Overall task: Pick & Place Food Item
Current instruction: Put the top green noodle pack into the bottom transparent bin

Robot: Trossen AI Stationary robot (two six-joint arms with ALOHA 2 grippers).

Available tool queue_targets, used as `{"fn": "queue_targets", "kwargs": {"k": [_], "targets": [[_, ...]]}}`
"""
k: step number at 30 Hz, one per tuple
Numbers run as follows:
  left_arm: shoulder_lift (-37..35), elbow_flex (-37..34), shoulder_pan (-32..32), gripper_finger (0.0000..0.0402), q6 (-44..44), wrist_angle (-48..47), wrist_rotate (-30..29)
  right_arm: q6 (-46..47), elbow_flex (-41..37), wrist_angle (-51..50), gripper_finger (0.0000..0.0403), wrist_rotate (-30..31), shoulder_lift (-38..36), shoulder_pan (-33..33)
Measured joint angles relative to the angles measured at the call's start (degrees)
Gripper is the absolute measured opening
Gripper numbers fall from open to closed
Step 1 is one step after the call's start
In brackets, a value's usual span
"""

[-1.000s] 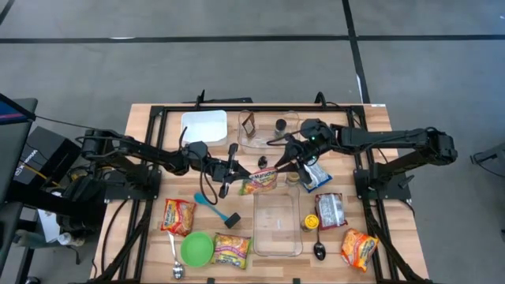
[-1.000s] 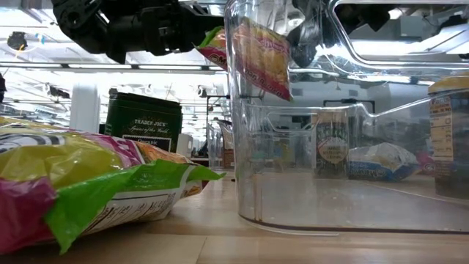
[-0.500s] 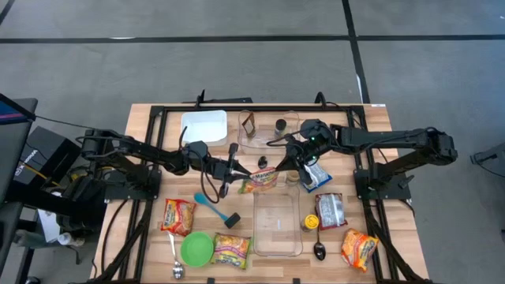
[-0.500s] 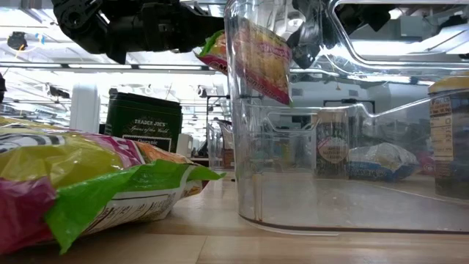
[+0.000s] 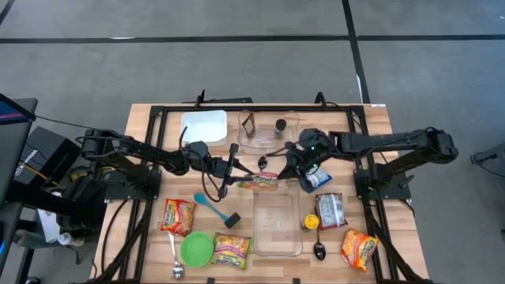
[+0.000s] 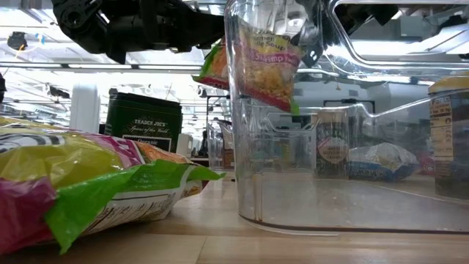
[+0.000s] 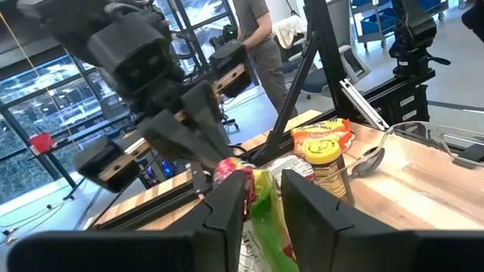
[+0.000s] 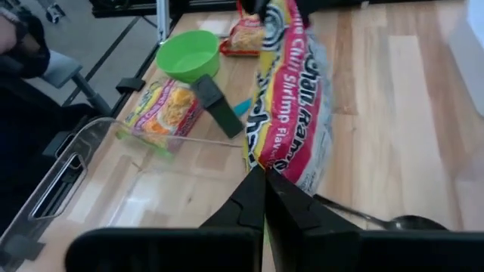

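The red, yellow and green shrimp ramen packet (image 5: 261, 181) hangs in the air between the two arms, just above the far rim of the clear rectangular plastic bin (image 5: 278, 223) at the middle of the table. In the right wrist view the packet (image 8: 290, 98) hangs down from the right gripper (image 8: 259, 185), whose two dark fingers are pressed together on its edge, so this claw is closed on the packet. In the left wrist view the left gripper (image 7: 263, 198) has its fingers parted on either side of the packet's green corner (image 7: 261, 198); from these views it looks to be letting go, though whether a pad is touching the wrapper I cannot tell.

As a judgement, the pick is done and so, nearly, is a hand-over between the arms. What remains is the carry and the drop, likely into the clear bin just beneath. The low view shows the packet (image 6: 268, 62) up by the bin's far left corner, not yet inside.

Around it lie other unmoved items: a second ramen packet (image 5: 179, 214) beside a green round plastic bowl (image 5: 196, 248), a third packet (image 5: 231, 250) next to that bowl, and a yellow-lidded jar (image 5: 310, 224) just beside the bin.
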Motion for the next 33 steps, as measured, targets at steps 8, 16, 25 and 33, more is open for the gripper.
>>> {"fn": "queue_targets", "kwargs": {"k": [8,16,25,33], "targets": [[0.0,0.0,-0.5,0.0086,-0.2,0.1,0.0,3.4,0.0,-3.5,0.0000,7.0,0.0,4.5],[0.0,0.0,-1.0,0.0088,-0.2,0.0,0.0,4.3,0.0,-5.8,0.0000,9.3,-0.6,7.1],[0.0,0.0,-1.0,0.0088,-0.2,0.3,0.0,8.8,0.1,-11.7,0.0000,16.4,-1.9,9.0],[0.0,0.0,-1.0,0.0088,-0.2,0.1,0.0,9.9,0.0,-13.5,0.0000,16.7,-1.0,9.0]]}}
